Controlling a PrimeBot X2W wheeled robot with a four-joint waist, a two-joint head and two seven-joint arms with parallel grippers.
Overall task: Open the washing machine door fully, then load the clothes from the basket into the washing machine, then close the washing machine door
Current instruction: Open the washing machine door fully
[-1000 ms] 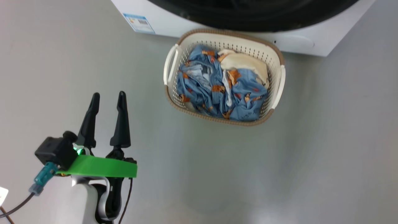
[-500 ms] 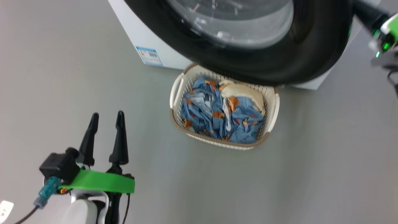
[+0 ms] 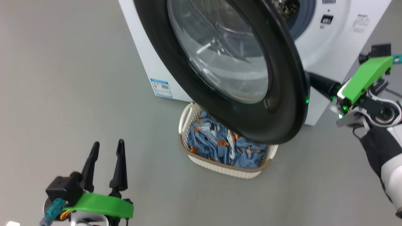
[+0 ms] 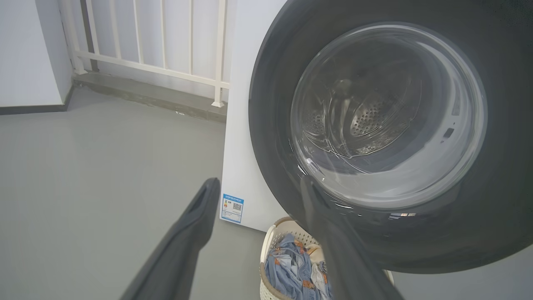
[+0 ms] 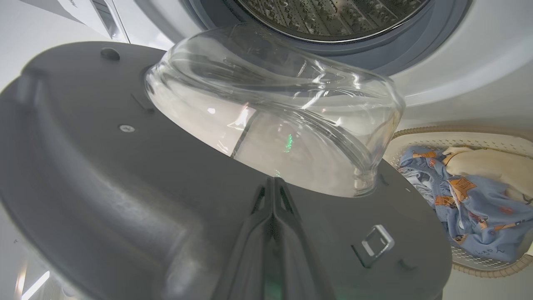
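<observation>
The washing machine [image 3: 329, 37] is a white box with its door [image 3: 282, 94] swung partly out, a black ring around a clear glass bowl that overhangs the basket [image 3: 220, 168]. The cream basket stands on the floor against the machine's front and holds the blue printed clothes [image 3: 216, 144]. My right gripper [image 3: 314, 82] is shut, its tips behind the door's free edge. In the right wrist view, my right gripper [image 5: 272, 181] is pressed on the door's grey inner face [image 5: 104, 166] just below the glass. My left gripper [image 3: 108, 144] hangs open over bare floor, left of the basket.
A small blue label [image 4: 232, 207] marks the machine's lower front corner. The steel drum [image 5: 329, 16] shows inside its grey gasket. A white railing [image 4: 166, 41] on a low kerb runs behind the machine, beside a wall. Grey floor spreads left of and in front of the basket.
The head camera has tilted up, bringing the door, the machine's front and my right gripper into view. The door now stands further out from the machine. My left gripper stays open.
</observation>
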